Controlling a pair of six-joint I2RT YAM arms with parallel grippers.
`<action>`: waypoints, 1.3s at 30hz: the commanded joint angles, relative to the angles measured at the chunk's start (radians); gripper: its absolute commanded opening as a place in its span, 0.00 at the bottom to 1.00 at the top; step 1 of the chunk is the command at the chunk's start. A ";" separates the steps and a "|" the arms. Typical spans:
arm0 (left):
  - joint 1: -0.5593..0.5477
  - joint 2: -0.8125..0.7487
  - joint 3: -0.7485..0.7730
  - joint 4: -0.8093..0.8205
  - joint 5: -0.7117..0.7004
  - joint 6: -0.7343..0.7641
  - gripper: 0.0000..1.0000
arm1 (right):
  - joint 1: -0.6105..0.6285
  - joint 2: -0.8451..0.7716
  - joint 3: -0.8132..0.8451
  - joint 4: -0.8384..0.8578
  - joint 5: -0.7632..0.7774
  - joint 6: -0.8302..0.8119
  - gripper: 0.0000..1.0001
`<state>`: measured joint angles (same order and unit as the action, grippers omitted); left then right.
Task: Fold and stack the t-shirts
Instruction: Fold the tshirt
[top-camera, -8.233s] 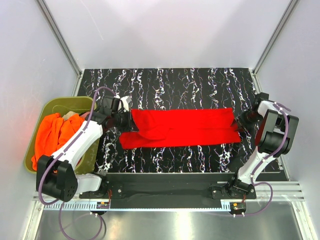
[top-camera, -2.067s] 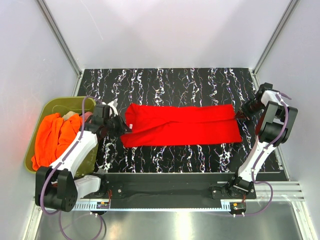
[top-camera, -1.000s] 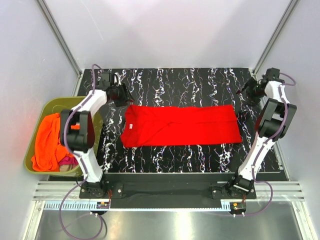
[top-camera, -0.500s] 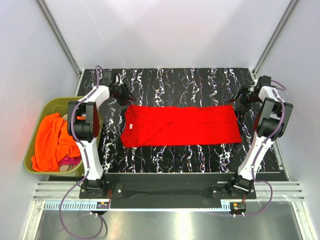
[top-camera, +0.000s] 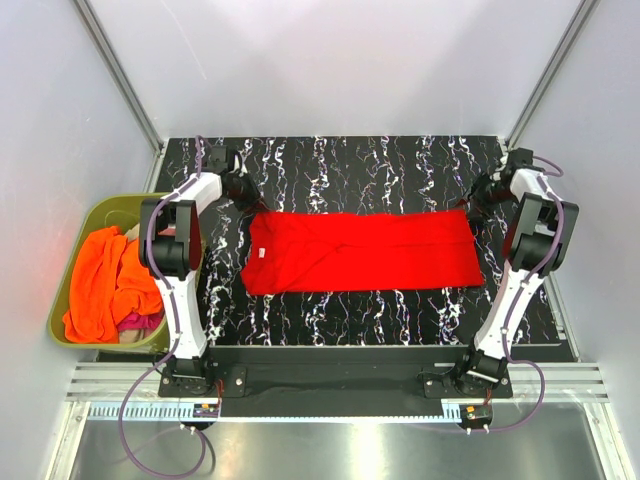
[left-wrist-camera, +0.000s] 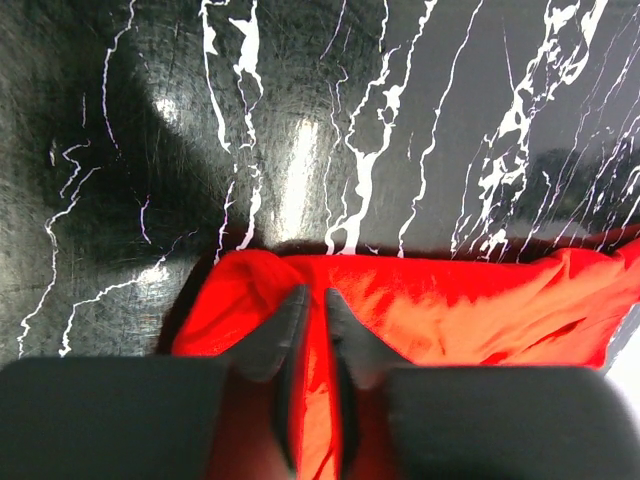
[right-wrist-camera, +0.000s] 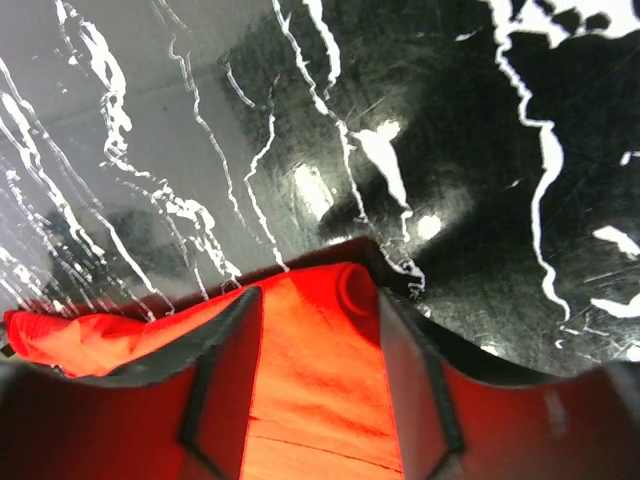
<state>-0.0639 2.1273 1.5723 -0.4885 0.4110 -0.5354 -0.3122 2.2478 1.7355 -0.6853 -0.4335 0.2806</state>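
A bright red t-shirt (top-camera: 362, 250) lies folded in a long strip across the middle of the black marbled table. My left gripper (top-camera: 245, 190) is at its far left corner. In the left wrist view the left gripper (left-wrist-camera: 313, 295) is closed to a narrow slit with the red cloth (left-wrist-camera: 450, 310) pinched in it. My right gripper (top-camera: 478, 200) is at the far right corner. In the right wrist view it (right-wrist-camera: 318, 300) is wide open and straddles the rolled corner of the red cloth (right-wrist-camera: 310, 380). An orange t-shirt (top-camera: 110, 280) and a bit of a magenta one (top-camera: 135, 322) lie in the tub.
The olive-green tub (top-camera: 95, 212) stands off the table's left edge, beside the left arm. Metal frame posts and white walls close in the back and both sides. Bare marbled table (top-camera: 360, 165) lies behind the shirt.
Both arms left the shirt's ends, swung out to the far corners of the table, then came in to the shirt's far corners. The shirt now lies flatter.
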 joint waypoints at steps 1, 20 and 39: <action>0.006 0.003 0.045 0.001 -0.003 0.011 0.11 | 0.027 0.044 0.032 -0.023 0.070 -0.005 0.54; 0.027 -0.078 -0.015 0.088 -0.067 -0.044 0.33 | 0.033 0.047 0.033 -0.028 0.239 0.169 0.01; -0.001 0.020 0.028 0.007 0.005 -0.121 0.37 | 0.033 0.039 0.018 -0.025 0.237 0.138 0.02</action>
<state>-0.0608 2.0998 1.5364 -0.4847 0.3916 -0.6426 -0.2825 2.2723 1.7634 -0.7090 -0.2874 0.4458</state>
